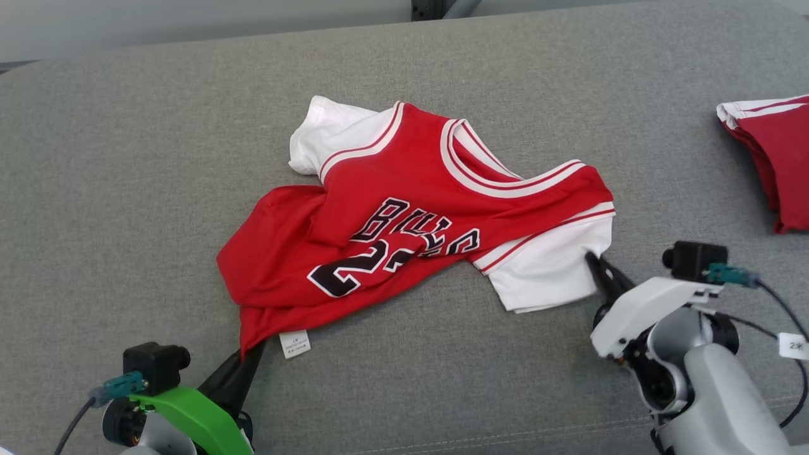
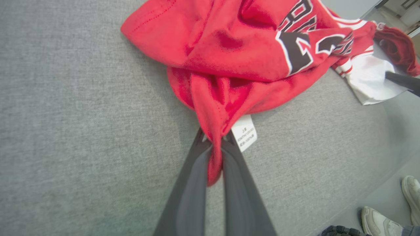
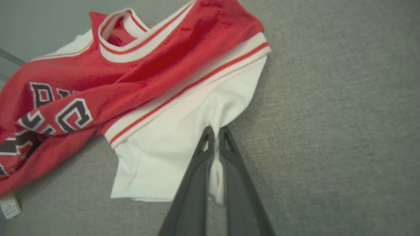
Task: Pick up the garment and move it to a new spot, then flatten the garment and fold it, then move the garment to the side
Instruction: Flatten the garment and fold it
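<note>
The garment (image 1: 404, 221) is a red jersey with white sleeves and black lettering, lying crumpled on the grey cushion (image 1: 126, 158). My left gripper (image 1: 248, 354) is shut on the jersey's red bottom corner beside a white care label (image 1: 294, 343). In the left wrist view the red cloth (image 2: 213, 98) is pinched between the two dark fingers of the left gripper (image 2: 215, 137). My right gripper (image 1: 593, 260) is shut on the edge of the white sleeve (image 1: 550, 268). The right wrist view shows white sleeve fabric (image 3: 183, 137) caught in the right gripper (image 3: 215, 131).
A second red and white garment (image 1: 774, 151) lies at the cushion's far right edge. A person's pale shoes (image 2: 387, 216) stand on the floor beyond the cushion's edge. Bare grey cushion surrounds the jersey on all sides.
</note>
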